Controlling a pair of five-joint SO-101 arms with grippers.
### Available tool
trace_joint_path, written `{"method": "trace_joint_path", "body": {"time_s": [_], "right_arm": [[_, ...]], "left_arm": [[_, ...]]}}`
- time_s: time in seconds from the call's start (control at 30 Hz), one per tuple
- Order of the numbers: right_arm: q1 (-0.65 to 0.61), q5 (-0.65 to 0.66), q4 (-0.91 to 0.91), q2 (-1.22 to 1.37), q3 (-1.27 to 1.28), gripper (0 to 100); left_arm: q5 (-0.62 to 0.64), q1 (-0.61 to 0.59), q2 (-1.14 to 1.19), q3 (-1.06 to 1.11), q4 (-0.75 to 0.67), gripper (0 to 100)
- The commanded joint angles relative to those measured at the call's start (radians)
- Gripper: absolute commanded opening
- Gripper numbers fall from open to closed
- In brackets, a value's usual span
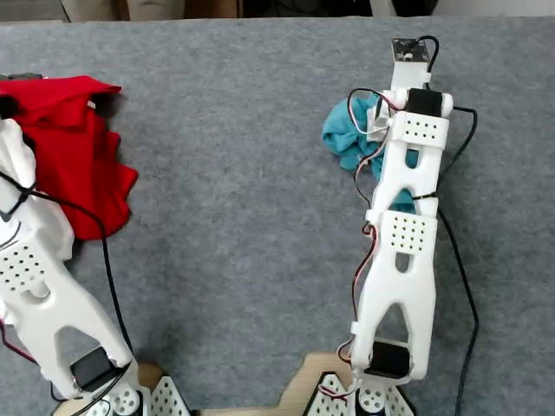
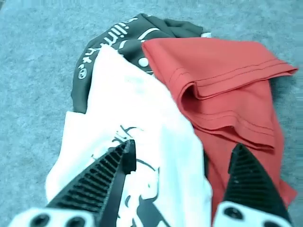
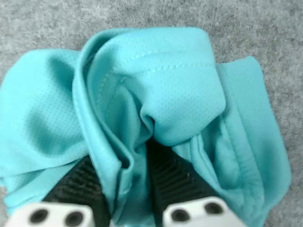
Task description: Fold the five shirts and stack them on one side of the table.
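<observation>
The right gripper (image 3: 125, 165) is nearest, its two black ribbed fingers (image 3: 173, 177) pinched together on a raised fold of the teal shirt (image 3: 175, 90). That shirt lies bunched and crumpled on the grey table (image 1: 234, 173), and in the high view it shows as a small heap under the tip of the right arm (image 1: 408, 234), which stretches out over it.

Well apart from the teal shirt, at the left arm's side of the table, three more shirts lie together in a pile. The red shirt (image 2: 222, 71) lies in layered folds with its stitched hems showing. The white shirt (image 2: 137, 109), with dark print on it, lies just beside the red one and touches it. The black shirt (image 2: 102, 45), with white print, lies partly under both, on the side of the pile away from the left gripper.

The left gripper (image 2: 183, 146) hangs over this pile with its fingers (image 2: 246, 175) spread wide and nothing between them, one over the white shirt and one over the red.

The left arm (image 1: 35, 286) reaches over the near side of the pile, far across the table from the teal shirt. A black cable (image 1: 460, 269) runs along the right arm, on the side away from the pile.
</observation>
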Motion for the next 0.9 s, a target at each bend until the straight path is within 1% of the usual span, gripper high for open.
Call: {"method": "trace_joint_path", "body": {"time_s": [0.0,0.07,0.13,0.17,0.23,0.33,0.37,0.47,0.57,0.77,0.87], "right_arm": [[0.019,-0.011,0.006,-0.002,-0.045,0.5],[0.010,-0.009,0.011,-0.007,-0.045,0.5],[-0.002,-0.009,0.012,-0.008,-0.045,0.5],[-0.010,-0.003,0.014,-0.010,-0.047,0.5],[-0.031,0.051,0.029,-0.013,-0.047,0.5],[-0.074,0.147,0.072,-0.048,-0.045,0.5],[-0.091,0.169,0.083,-0.058,-0.045,0.5],[-0.134,0.227,0.114,-0.076,-0.045,0.5],[-0.153,0.236,0.152,-0.110,-0.047,0.5],[-0.140,0.235,0.163,-0.312,0.007,0.5],[-0.176,0.235,0.163,-0.490,0.096,0.5]], "left_arm": [[0.012,-0.009,-0.065,-0.021,0.008,23],[0.060,0.012,-0.076,-0.018,0.008,14],[0.153,0.048,-0.091,-0.018,0.008,4],[0.210,0.071,-0.094,-0.018,0.008,1],[0.319,0.121,-0.093,-0.011,0.008,5],[0.439,0.199,-0.088,0.075,0.008,4],[0.454,0.224,-0.087,0.121,0.008,4],[0.443,0.292,-0.091,0.296,0.008,2],[0.440,0.336,-0.111,0.459,0.008,2],[0.439,0.338,-0.309,0.649,0.008,2],[0.437,0.338,-0.449,0.783,0.006,2]]}}
